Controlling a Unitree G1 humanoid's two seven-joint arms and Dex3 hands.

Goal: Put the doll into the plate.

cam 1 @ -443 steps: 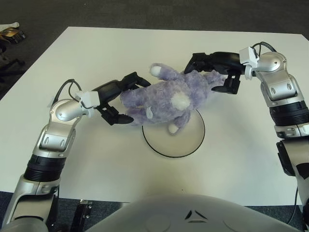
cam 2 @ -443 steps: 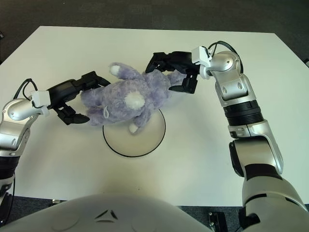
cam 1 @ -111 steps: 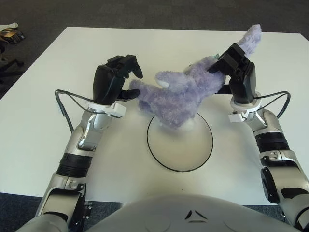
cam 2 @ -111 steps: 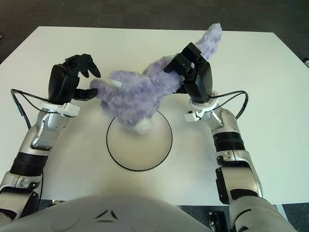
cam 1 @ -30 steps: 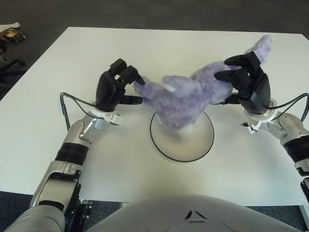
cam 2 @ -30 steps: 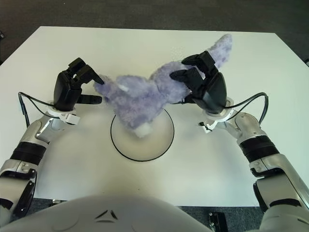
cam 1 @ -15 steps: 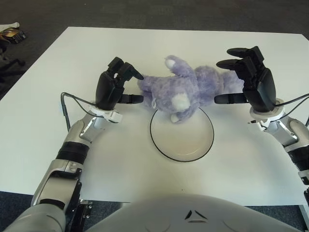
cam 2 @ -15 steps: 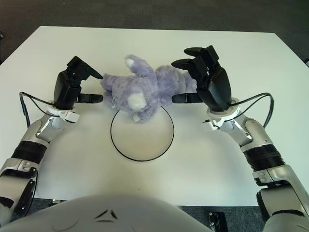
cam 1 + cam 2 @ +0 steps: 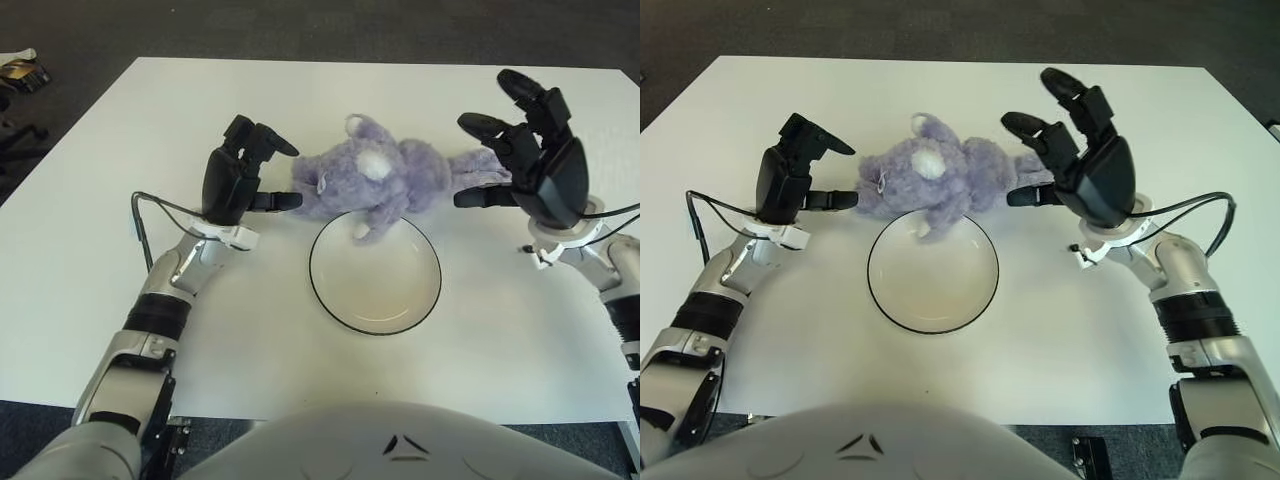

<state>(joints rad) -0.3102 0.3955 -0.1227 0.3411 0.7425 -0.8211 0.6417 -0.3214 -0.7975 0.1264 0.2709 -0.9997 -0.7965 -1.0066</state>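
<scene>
Left eye view shows you the doll (image 9: 385,183) lying on the bench (image 9: 120,150) just behind the plate (image 9: 375,275), with one paw and its lower edge overlapping the far rim; most of it is outside the plate. Your left hand (image 9: 238,180) sits just left of the doll, fingers (image 9: 268,141) only slightly spread and holding nothing, one fingertip near the doll's end. Your right hand (image 9: 540,160) is at the doll's right end, fingers (image 9: 482,127) splayed wide, gripping nothing.
</scene>
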